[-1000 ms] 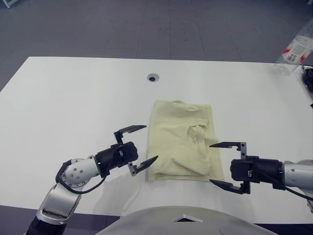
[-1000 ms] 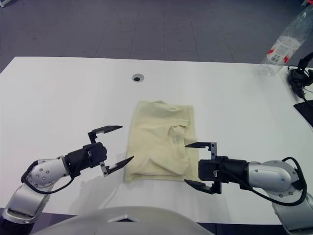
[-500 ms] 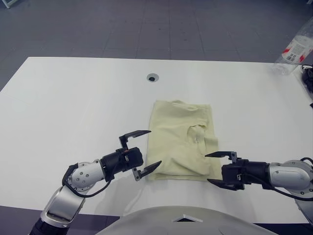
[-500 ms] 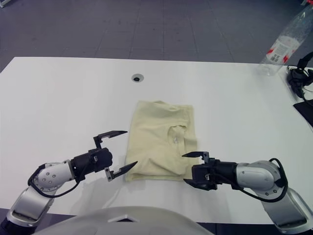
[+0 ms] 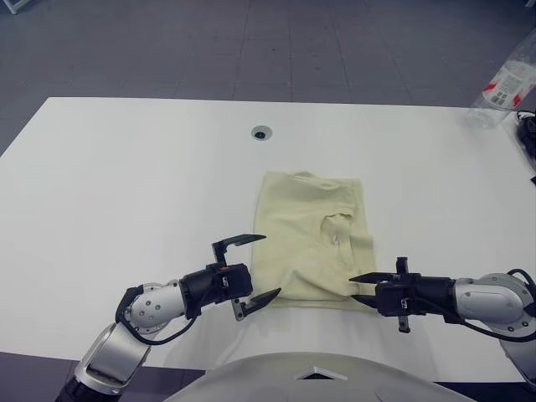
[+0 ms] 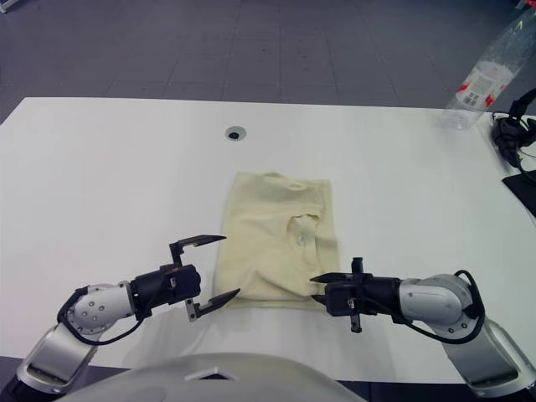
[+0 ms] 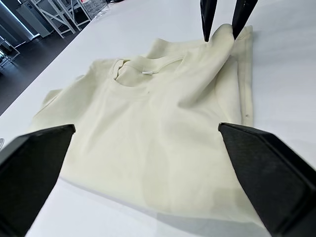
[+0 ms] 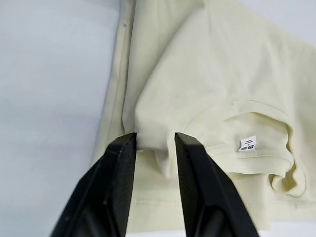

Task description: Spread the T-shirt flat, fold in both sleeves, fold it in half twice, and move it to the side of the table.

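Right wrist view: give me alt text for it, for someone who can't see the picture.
The black right gripper is closing on a raised fold of the pale yellow T-shirt. The T-shirt lies on a white table, and a small white label inside its neck opening shows close to the gripper.

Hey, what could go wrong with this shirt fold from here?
1. The right gripper jaws are closing on only a small bunch at the T-shirt near corner; lifting might take just the top layer and undo the folds.
2. The left gripper jaws stand open at the other near corner, holding nothing; a one-sided pull could skew it.
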Robot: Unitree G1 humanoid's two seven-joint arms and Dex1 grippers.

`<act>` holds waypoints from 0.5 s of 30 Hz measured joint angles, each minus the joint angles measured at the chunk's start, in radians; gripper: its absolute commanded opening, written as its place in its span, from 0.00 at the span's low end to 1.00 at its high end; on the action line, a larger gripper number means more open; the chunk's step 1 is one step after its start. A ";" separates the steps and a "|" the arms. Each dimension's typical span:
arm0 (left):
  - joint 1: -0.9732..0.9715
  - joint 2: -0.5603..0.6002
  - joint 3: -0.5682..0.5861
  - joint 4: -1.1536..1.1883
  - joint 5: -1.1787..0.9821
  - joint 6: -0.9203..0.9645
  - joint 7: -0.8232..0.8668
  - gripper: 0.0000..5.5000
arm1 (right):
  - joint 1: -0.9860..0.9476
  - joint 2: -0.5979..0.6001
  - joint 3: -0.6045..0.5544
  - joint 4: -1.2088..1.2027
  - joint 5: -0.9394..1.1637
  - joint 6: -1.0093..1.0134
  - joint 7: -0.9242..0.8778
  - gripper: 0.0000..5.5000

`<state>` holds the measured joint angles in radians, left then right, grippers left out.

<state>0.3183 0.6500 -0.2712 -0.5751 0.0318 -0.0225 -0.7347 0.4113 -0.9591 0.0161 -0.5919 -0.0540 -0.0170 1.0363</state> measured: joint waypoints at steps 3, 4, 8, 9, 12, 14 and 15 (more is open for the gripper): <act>0.000 0.001 0.000 0.000 0.000 0.000 -0.001 0.98 | 0.011 -0.004 -0.003 -0.001 0.003 -0.006 0.002 0.05; 0.000 0.001 0.000 0.000 0.000 0.000 -0.003 0.98 | 0.015 -0.009 -0.004 -0.001 0.004 -0.009 0.003 0.01; 0.000 0.001 0.000 0.000 0.000 0.000 -0.007 0.98 | 0.019 -0.018 -0.008 0.000 0.005 -0.018 0.004 0.00; 0.000 0.002 0.000 0.000 0.001 0.000 -0.007 0.98 | 0.020 -0.018 -0.009 0.002 0.005 -0.018 0.004 0.00; 0.000 0.012 -0.009 0.016 0.027 -0.001 -0.009 0.98 | 0.022 -0.018 -0.016 0.005 0.007 -0.018 0.003 0.00; 0.001 0.017 -0.020 0.024 0.047 -0.002 -0.010 0.98 | 0.028 -0.019 -0.027 0.005 0.019 -0.018 0.005 0.00; 0.001 0.021 -0.024 0.027 0.054 -0.002 -0.011 0.98 | 0.033 -0.019 -0.040 0.005 0.031 -0.017 0.009 0.00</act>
<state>0.3188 0.6711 -0.2956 -0.5483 0.0857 -0.0244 -0.7459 0.4446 -0.9785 -0.0239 -0.5870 -0.0233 -0.0339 1.0452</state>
